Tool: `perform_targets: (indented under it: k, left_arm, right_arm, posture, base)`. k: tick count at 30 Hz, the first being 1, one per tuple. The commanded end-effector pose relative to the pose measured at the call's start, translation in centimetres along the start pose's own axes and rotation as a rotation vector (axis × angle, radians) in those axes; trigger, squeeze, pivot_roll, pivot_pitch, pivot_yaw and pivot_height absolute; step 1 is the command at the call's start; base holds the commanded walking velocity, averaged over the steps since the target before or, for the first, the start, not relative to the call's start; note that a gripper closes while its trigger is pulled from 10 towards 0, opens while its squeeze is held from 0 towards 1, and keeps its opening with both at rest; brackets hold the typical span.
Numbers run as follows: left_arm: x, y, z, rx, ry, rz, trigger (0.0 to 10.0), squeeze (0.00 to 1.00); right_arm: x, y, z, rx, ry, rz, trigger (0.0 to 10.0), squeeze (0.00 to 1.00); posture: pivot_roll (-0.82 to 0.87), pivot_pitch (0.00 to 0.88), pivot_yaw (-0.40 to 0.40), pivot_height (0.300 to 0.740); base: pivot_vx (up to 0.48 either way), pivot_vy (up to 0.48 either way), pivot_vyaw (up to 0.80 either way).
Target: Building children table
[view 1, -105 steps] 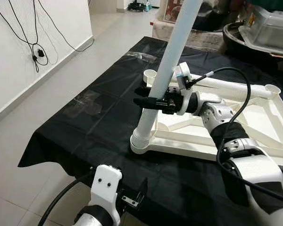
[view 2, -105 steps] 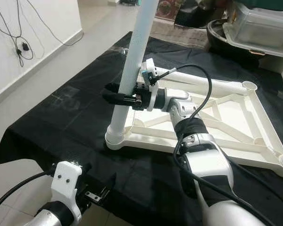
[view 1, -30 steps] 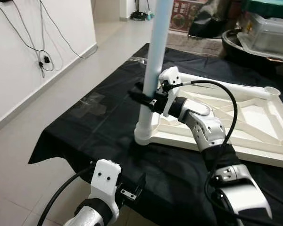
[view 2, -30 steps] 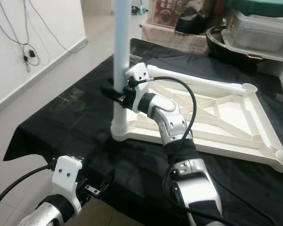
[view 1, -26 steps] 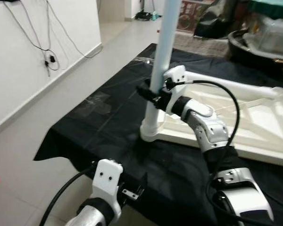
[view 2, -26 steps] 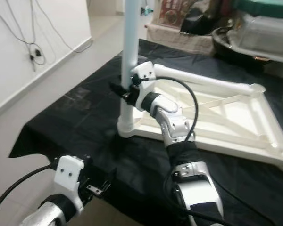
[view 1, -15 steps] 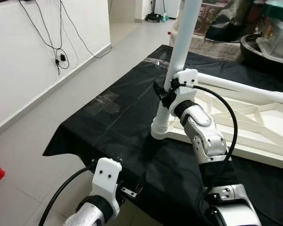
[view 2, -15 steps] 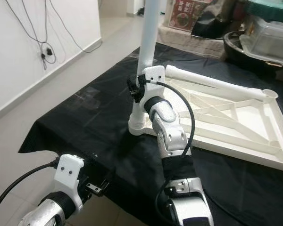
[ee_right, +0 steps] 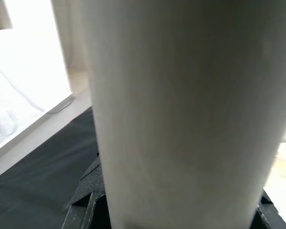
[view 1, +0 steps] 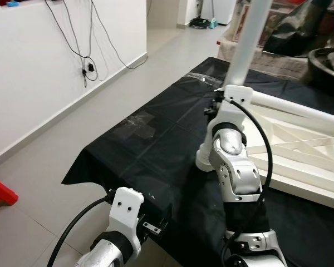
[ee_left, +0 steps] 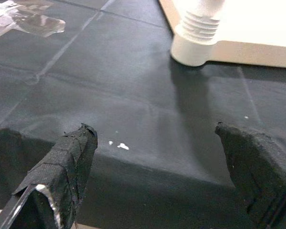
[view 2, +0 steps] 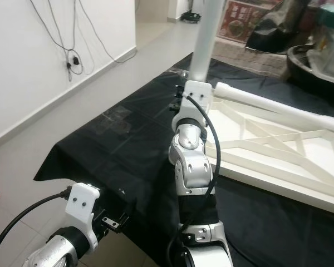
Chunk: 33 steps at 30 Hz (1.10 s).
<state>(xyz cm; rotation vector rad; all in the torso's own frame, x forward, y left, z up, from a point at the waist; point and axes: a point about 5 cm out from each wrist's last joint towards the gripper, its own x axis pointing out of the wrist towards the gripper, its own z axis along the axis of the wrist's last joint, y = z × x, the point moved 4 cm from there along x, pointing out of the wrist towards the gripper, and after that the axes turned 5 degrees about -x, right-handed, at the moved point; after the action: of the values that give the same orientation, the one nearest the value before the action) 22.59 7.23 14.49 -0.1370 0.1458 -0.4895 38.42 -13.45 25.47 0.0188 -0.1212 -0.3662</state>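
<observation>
A white table leg [view 1: 242,50] stands upright with its threaded foot [ee_left: 200,28] in the near-left corner socket of the upside-down white table frame [view 1: 300,139], which lies on a black cloth [view 1: 156,144]. My right gripper [view 2: 178,103] is shut on the leg low down, largely hidden behind its own white wrist; in the right wrist view the leg [ee_right: 181,95] sits between the black fingers [ee_right: 86,210]. Below the cloth's near edge my left gripper [ee_left: 162,162] hangs open with nothing in it, and its fingers [ee_left: 62,176] stand wide apart.
A white wall with hanging cables and a socket [view 1: 86,69] runs along the left. A red object [view 1: 0,192] lies on the tiled floor. Tape patches [view 1: 139,122] shine on the cloth. Dark bags and a basin [view 1: 328,61] crowd the back right.
The camera has shifted, so everything sits further right in the picture. My right wrist has swung round the leg, still holding it, and now faces me. The left arm has moved a little sideways.
</observation>
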Motion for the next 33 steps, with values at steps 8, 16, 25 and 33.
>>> perform_targets:
  k: [8,16,25,33]
  left_arm:
    - [-0.1,0.0,-0.6,-0.007,0.022,-0.012,10.0,0.00]
    - [-0.1,0.0,-0.7,-0.008,0.027,-0.020,10.0,0.00]
    - [-0.1,0.1,-0.8,-0.006,0.033,-0.024,10.0,0.00]
    - [-0.1,0.1,-0.8,-0.005,0.035,-0.026,10.0,0.00]
  right_arm:
    - [-2.2,2.0,-2.5,0.142,0.179,-0.075,10.0,0.00]
    - [-2.4,0.6,-2.6,0.125,0.183,-0.139,10.0,0.00]
    - [-2.3,1.3,-2.6,0.111,0.136,-0.027,10.0,0.00]
    - [-2.6,0.5,-4.2,0.129,0.188,0.000,10.0,0.00]
  posture:
    - [0.23,0.128,-0.058,0.740]
    - [0.23,0.132,-0.057,0.740]
    - [0.23,0.130,-0.051,0.740]
    - [0.23,0.132,-0.049,0.740]
  base:
    - [0.000,0.000,0.00]
    - [0.000,0.000,0.00]
    - [0.000,0.000,0.00]
    - [0.000,0.000,0.00]
